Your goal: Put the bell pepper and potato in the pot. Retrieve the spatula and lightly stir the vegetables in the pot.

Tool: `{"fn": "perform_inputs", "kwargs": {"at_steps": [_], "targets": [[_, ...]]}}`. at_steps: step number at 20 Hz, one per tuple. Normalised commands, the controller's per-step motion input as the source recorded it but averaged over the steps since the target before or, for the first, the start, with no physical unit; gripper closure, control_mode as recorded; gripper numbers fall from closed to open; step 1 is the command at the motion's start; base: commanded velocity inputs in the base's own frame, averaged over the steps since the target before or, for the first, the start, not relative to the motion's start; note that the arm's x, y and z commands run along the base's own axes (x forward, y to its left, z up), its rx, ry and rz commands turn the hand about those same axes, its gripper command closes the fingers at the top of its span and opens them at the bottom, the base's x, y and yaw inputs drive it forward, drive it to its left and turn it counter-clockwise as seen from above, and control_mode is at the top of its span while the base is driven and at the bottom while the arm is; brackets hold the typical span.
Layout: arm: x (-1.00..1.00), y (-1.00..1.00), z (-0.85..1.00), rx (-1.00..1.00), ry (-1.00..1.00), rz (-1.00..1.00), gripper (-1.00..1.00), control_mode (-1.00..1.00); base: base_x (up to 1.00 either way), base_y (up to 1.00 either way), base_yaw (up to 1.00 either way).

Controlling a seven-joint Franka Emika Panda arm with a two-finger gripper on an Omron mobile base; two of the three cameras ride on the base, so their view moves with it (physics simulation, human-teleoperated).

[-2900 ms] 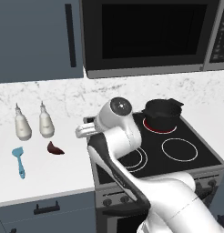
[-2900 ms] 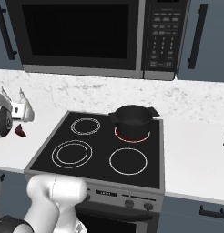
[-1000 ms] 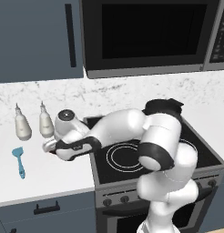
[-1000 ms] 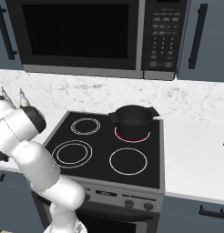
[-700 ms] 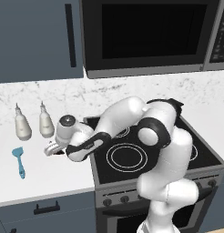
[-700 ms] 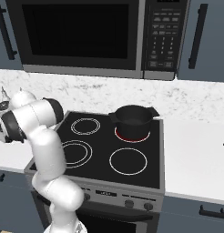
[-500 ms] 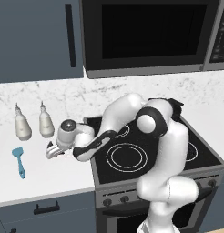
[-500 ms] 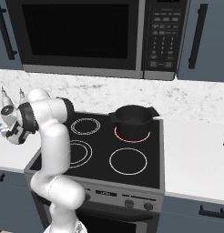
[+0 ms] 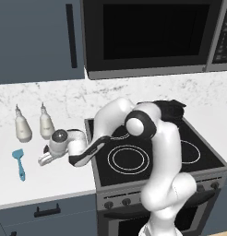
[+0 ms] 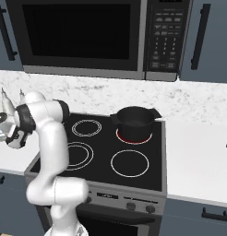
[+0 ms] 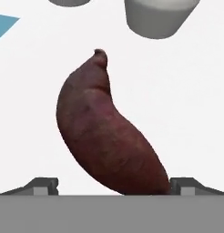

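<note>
The potato (image 11: 107, 136), a dark maroon-brown pointed lump, lies on the white counter. In the hand view it lies mostly ahead of my two fingertips (image 11: 41, 184). My gripper (image 9: 45, 158) is low over the counter left of the stove, open, with the potato mostly ahead of the jaws and no grip on it. The blue spatula (image 9: 18, 161) lies flat on the counter left of the gripper, and its corner shows as the blue spatula tip (image 11: 4, 25). The black pot (image 10: 134, 122) sits on the back right burner. The bell pepper is hidden from view.
Two white bottles (image 9: 22, 129) (image 9: 45, 124) stand by the wall just behind the gripper, and two bottle bases show beyond the potato. The black stove top (image 9: 134, 161) lies to the right. A microwave (image 10: 83, 37) hangs above.
The arm has swung left from the stove and sunk to the counter, bringing the open gripper down near the potato. The potato, spatula and pot have stayed put.
</note>
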Motion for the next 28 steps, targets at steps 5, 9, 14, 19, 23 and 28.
{"fn": "perform_inputs", "kwargs": {"at_steps": [5, 9, 14, 19, 23, 28], "targets": [[0.44, 0.04, 0.0, 0.0, 0.0, 0.0, -1.0, -1.0, 0.0, 0.0, 0.0], [0.46, 0.1, 0.0, 0.0, 0.01, 0.0, -1.0, -1.0, 0.0, 0.0, 0.0], [0.39, 0.22, -0.06, 0.0, 0.08, 0.0, -1.0, -1.0, 0.0, 0.0, 0.0], [0.17, 0.33, -0.26, -0.02, 0.14, 0.0, 1.0, -1.0, 0.0, 0.0, 0.0], [0.0, 0.01, -0.04, -0.07, 0.0, 0.0, 1.0, -1.0, 0.0, 0.0, 0.0], [-0.44, -0.58, 0.08, -0.03, -0.14, -0.05, 1.0, -1.0, 0.0, 0.0, 0.0]]}}
